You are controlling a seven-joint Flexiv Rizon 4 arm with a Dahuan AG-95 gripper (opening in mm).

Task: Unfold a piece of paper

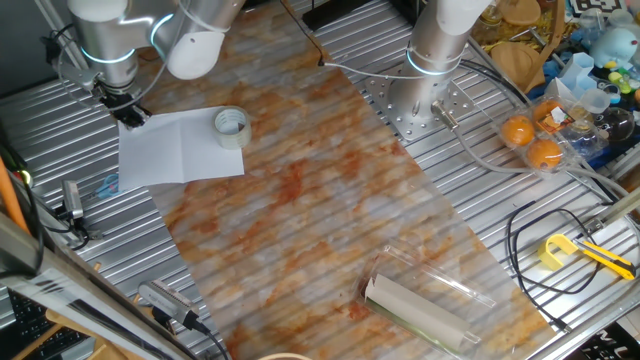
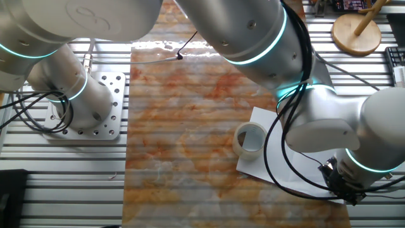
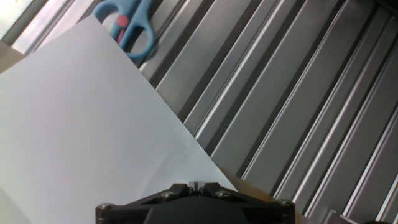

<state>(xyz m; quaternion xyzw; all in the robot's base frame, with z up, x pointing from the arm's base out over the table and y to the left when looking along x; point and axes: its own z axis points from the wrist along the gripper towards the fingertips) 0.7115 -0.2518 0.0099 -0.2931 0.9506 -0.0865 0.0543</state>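
The gripper point(image 1: 128, 112) sits at the corner of the paper point(image 1: 180, 148); it is closed. Risk: the tape roll point(image 1: 231, 128) weighs the sheet down, so lifting may tear it.

the piece of paper point(image 1: 178, 150) looked matt white and smooth; beside it, ribbed metal table point(image 1: 60, 130) gleamed; on it, tape roll point(image 1: 231, 127) was glossy clear plastic.

One fixed view high over the table, looking down its length, the other fixed view closer from the opposite side, both sharing the piece of paper point(image 1: 180, 148) and tape roll point(image 1: 231, 127), hand view pressed close along the gripper point(image 3: 194, 186).
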